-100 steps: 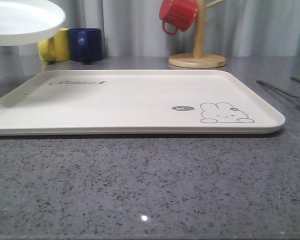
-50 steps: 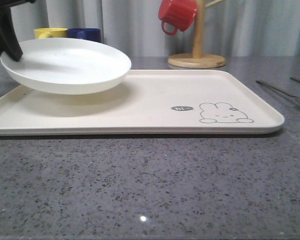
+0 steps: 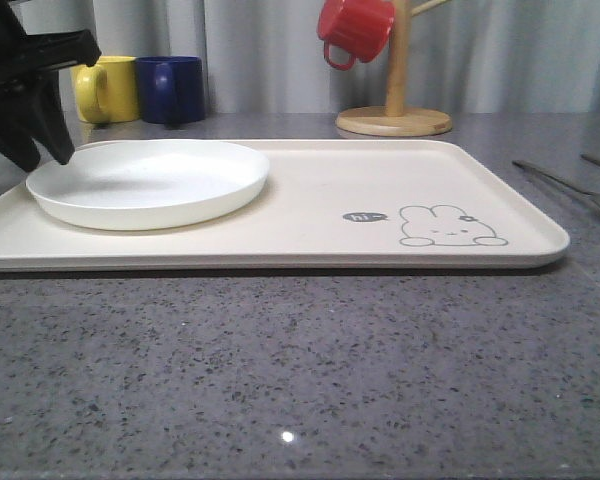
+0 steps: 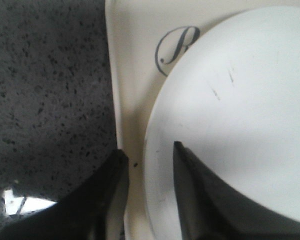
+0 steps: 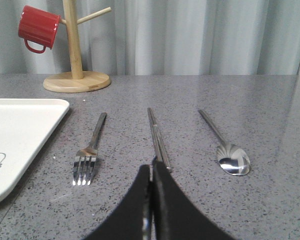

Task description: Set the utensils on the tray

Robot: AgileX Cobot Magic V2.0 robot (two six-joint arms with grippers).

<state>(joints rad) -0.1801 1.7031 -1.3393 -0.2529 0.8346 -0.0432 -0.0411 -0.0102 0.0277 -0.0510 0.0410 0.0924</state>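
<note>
left end effector (image 4: 147, 160) was seen open, fingers astride the plate (image 3: 148, 182) rim on the tray (image 3: 380, 180) | right end effector (image 5: 151, 172) was seen closed, empty | fork (image 5: 89, 150), chopsticks (image 5: 157, 134), spoon (image 5: 225, 146) were seen on the table (image 5: 270, 115) beside the tray

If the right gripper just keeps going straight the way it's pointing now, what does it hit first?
Most likely the chopsticks. The right gripper, jaws together, is lined up with their near end, the fork to one side and the spoon to the other. Its height above the table is hard to judge, so it might skim over them.
</note>
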